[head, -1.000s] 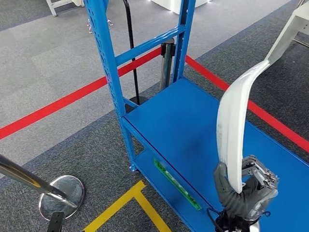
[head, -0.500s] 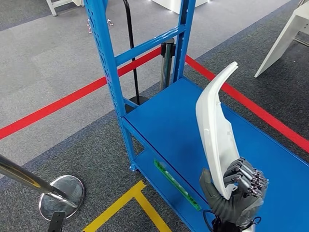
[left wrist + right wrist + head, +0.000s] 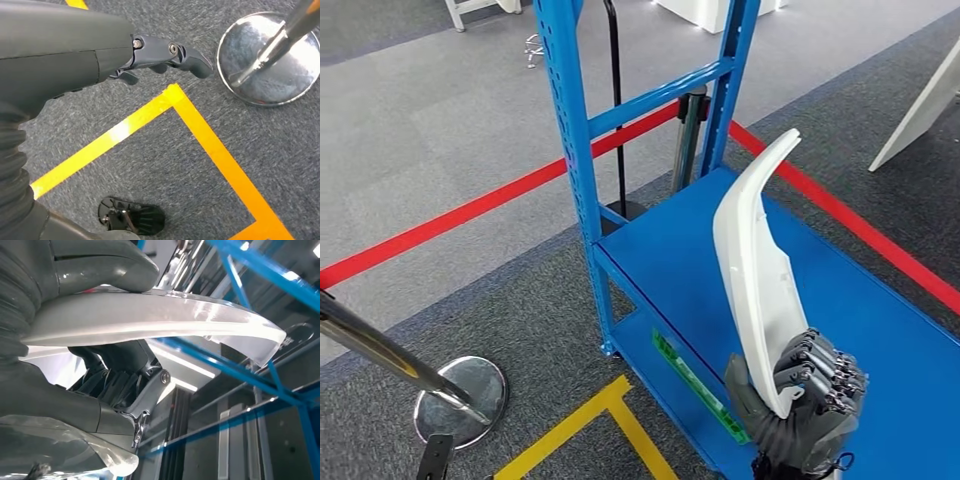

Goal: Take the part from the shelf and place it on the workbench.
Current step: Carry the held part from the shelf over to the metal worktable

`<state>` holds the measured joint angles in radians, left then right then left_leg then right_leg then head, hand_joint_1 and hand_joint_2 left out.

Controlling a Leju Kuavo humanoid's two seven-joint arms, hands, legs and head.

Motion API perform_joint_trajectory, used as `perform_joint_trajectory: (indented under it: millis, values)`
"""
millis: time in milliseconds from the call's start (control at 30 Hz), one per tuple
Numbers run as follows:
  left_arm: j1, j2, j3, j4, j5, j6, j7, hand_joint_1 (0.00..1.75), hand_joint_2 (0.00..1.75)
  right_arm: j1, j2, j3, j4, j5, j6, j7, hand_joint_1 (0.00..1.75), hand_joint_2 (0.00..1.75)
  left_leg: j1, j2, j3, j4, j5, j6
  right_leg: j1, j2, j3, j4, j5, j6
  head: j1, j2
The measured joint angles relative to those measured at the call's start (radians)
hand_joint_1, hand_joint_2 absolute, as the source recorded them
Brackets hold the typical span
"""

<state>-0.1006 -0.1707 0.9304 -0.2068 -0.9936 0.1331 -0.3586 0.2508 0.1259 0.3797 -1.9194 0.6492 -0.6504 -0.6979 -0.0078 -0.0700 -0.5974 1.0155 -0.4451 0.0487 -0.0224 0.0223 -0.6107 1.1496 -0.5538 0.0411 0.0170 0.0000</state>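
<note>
The right hand [image 3: 803, 400] grips the curved white part [image 3: 758, 270] at its lower end, upright above the blue shelf [image 3: 682, 250] near its front edge, while the left hand [image 3: 158, 52] hangs slack, holding nothing; carrying it to the workbench comes next.

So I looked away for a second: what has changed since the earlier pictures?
The right hand has swung the curved white plastic part leftward over the blue metal shelf, its tip lower. The view has shifted slightly, so the camera moved. The grip is unchanged; the left hand holds nothing.
</note>
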Motion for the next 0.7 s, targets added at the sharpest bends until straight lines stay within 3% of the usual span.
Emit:
perform_joint_trajectory:
  millis: [67, 100, 133, 200, 267, 333, 400, 433, 500, 533, 600, 633, 700]
  values:
    - [-0.003, -0.002, 0.000, 0.000, 0.000, 0.000, 0.002, 0.00, 1.75, -0.003, 0.000, 0.006, 0.003, 0.002, 0.000, 0.000, 1.75, 1.75, 0.001, -0.022, -0.005, 0.006, 0.000, -0.011, -0.002, 0.049, 0.055, -0.113, 0.040, -0.006, 0.000, 0.000]
    - [-0.004, -0.002, 0.001, 0.000, 0.000, 0.000, 0.002, 0.00, 1.75, -0.005, 0.000, 0.008, 0.004, 0.002, 0.000, 0.001, 1.75, 1.75, 0.003, -0.033, -0.008, 0.008, 0.001, -0.018, -0.002, 0.065, 0.068, -0.136, 0.042, -0.008, 0.000, 0.000]
    - [-0.004, -0.002, 0.001, 0.000, 0.000, 0.000, 0.003, 0.00, 1.75, -0.006, -0.001, 0.010, 0.005, 0.002, 0.000, 0.001, 1.75, 1.75, 0.006, -0.043, -0.012, 0.008, 0.004, -0.027, 0.000, 0.066, 0.073, -0.140, 0.040, -0.010, 0.000, 0.000]
    - [-0.003, -0.001, 0.001, 0.000, 0.000, 0.000, 0.004, 0.00, 1.75, -0.008, -0.001, 0.015, 0.005, 0.002, 0.000, 0.002, 1.75, 1.75, 0.010, -0.053, -0.017, 0.009, 0.006, -0.040, 0.001, 0.041, 0.081, -0.146, 0.046, -0.018, 0.000, 0.000]
    - [-0.004, -0.001, 0.001, 0.000, 0.000, 0.001, 0.004, 0.00, 1.75, -0.009, -0.001, 0.018, 0.005, 0.002, 0.000, 0.003, 1.75, 1.75, 0.009, -0.013, -0.038, 0.054, -0.021, -0.051, -0.001, 0.010, 0.091, -0.155, 0.049, -0.029, -0.006, 0.000]
    - [-0.007, -0.002, 0.001, 0.000, -0.001, 0.001, 0.004, 0.00, 1.75, -0.009, -0.001, 0.019, 0.006, 0.002, 0.000, 0.004, 1.75, 1.75, 0.011, 0.039, -0.093, 0.170, -0.078, -0.060, 0.001, -0.023, 0.098, -0.158, 0.045, -0.036, -0.011, 0.000]
    - [-0.007, -0.002, 0.001, 0.000, -0.001, 0.001, 0.004, 0.00, 1.75, -0.009, -0.001, 0.020, 0.009, 0.002, 0.000, 0.004, 1.75, 1.75, 0.017, 0.054, -0.141, 0.269, -0.108, -0.068, 0.002, -0.055, 0.103, -0.157, 0.039, -0.037, -0.011, 0.000]
    - [-0.005, -0.001, 0.001, 0.000, -0.001, 0.001, 0.004, 0.00, 1.75, -0.010, -0.001, 0.021, 0.010, 0.001, 0.000, 0.004, 1.75, 1.75, 0.019, 0.057, -0.142, 0.271, -0.097, -0.071, 0.002, -0.069, 0.106, -0.157, 0.035, -0.036, -0.011, 0.000]
    - [-0.004, 0.000, 0.002, 0.000, -0.001, 0.001, 0.005, 0.00, 1.75, -0.011, -0.001, 0.024, 0.012, 0.000, 0.000, 0.004, 1.75, 1.75, 0.022, 0.076, -0.090, 0.171, -0.035, -0.071, 0.002, -0.095, 0.117, -0.157, 0.027, -0.031, -0.011, 0.000]
    - [-0.004, 0.000, 0.002, 0.000, -0.001, 0.001, 0.005, 0.00, 1.75, -0.012, -0.001, 0.025, 0.012, 0.000, 0.000, 0.004, 1.75, 1.75, 0.018, 0.105, -0.057, 0.108, -0.013, -0.069, 0.004, -0.106, 0.121, -0.157, 0.022, -0.027, -0.011, 0.000]
    - [-0.008, -0.001, 0.002, 0.000, -0.002, 0.000, 0.005, 0.00, 1.75, -0.016, -0.001, 0.028, 0.013, 0.000, 0.000, 0.006, 1.75, 1.75, 0.008, 0.152, -0.018, 0.029, 0.002, -0.055, 0.012, -0.127, 0.125, -0.157, 0.010, -0.015, -0.012, 0.000]
    - [-0.009, -0.001, 0.002, 0.000, -0.003, 0.000, 0.006, 0.00, 1.75, -0.019, -0.002, 0.031, 0.013, 0.000, 0.000, 0.008, 1.75, 1.75, 0.003, 0.161, -0.017, 0.023, -0.006, -0.047, 0.015, -0.137, 0.126, -0.158, 0.005, -0.009, -0.011, 0.000]
    - [-0.009, -0.001, 0.002, 0.000, -0.004, 0.000, 0.007, 0.00, 1.75, -0.028, -0.005, 0.042, 0.016, 0.000, 0.000, 0.016, 1.75, 1.75, 0.003, 0.137, -0.019, 0.020, -0.007, -0.032, 0.016, -0.155, 0.136, -0.161, -0.003, -0.001, -0.009, 0.000]
